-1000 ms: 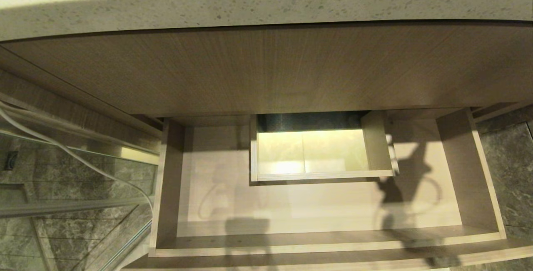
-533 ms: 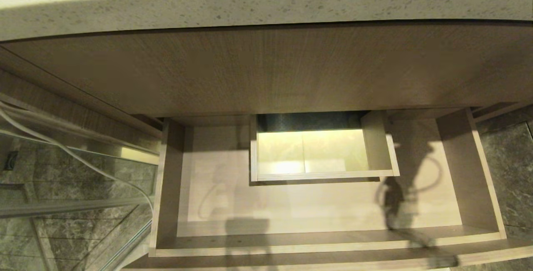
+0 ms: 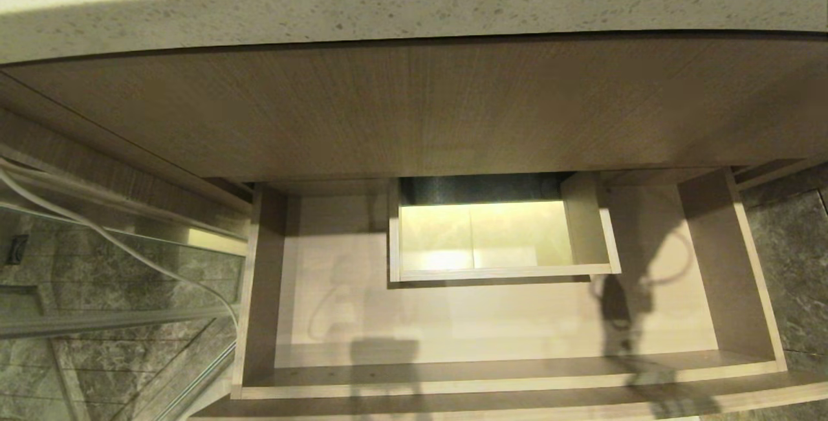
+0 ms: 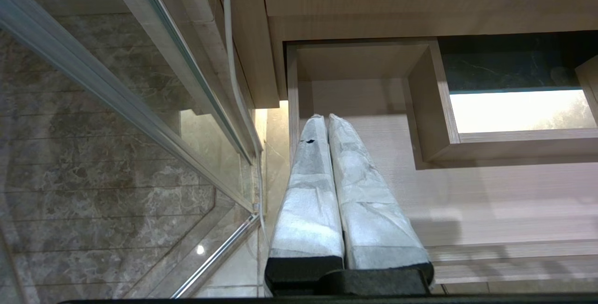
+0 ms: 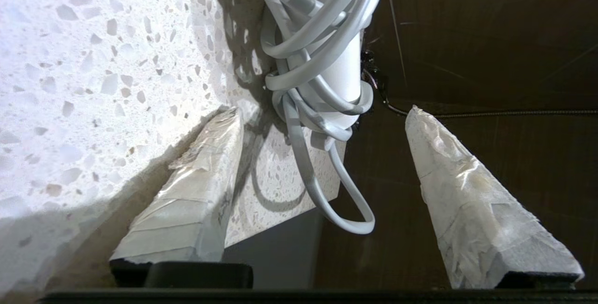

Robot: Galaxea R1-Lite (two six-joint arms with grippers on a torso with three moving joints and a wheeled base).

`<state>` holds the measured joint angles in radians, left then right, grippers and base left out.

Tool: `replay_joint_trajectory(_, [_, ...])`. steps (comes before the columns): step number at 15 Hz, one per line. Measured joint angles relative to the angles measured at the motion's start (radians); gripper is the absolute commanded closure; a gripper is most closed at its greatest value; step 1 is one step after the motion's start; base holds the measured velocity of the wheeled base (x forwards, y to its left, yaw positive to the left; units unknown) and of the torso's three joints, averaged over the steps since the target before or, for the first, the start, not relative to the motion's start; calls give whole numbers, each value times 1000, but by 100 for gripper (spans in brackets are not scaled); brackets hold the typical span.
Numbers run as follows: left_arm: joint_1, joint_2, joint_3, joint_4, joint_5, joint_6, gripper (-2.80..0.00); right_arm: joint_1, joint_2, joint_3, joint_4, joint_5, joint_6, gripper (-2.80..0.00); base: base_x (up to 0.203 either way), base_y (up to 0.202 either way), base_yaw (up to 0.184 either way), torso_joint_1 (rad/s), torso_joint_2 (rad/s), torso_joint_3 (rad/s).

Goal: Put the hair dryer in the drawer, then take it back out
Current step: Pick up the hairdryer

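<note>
my right gripper [image 5: 322, 112] is spread wide, holding nothing. the hair dryer [image 5: 327, 28] lies on the speckled counter [image 5: 93, 61], just past my fingers. the drawer [image 3: 491, 324] is pulled out. my left gripper [image 4: 325, 119] is pressed together above it.

support: speckled countertop [image 5: 93, 61] | on it: hair dryer [image 5: 327, 61], at the edge

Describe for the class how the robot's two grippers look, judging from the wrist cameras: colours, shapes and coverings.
Each gripper has two long fingers tapering to narrow tips, wrapped in crinkled white tape or cloth, on a black base. The left gripper has a small dark mark on one finger. The right gripper's fingers look the same, wrapped and wedge-shaped. The arms themselves are not in view.
</note>
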<state>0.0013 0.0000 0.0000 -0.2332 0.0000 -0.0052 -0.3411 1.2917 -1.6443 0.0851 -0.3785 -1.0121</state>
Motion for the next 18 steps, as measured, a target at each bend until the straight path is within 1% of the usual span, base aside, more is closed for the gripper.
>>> replay_joint_trajectory(2, [0, 0, 0, 0, 0, -1, 0, -1, 10, -7, -1, 3, 21, -280, 0, 0, 0, 0, 0, 0])
replay_joint_trajectory(6, [0, 0, 0, 0, 0, 0, 0, -1, 31, -18, -10, 25, 32, -280, 0, 0, 0, 0, 0, 0])
replay_joint_trajectory(9, [0, 0, 0, 0, 0, 0, 0, 0, 67, -76, -8, 33, 68, -280, 0, 0, 0, 0, 0, 0])
replay_joint_trajectory(12, [0, 0, 0, 0, 0, 0, 0, 0, 108, -138, -6, 62, 72, -280, 0, 0, 0, 0, 0, 0])
replay_joint_trajectory(18, [0, 0, 0, 0, 0, 0, 0, 1, 187, -239, -7, 67, 78, -280, 0, 0, 0, 0, 0, 0])
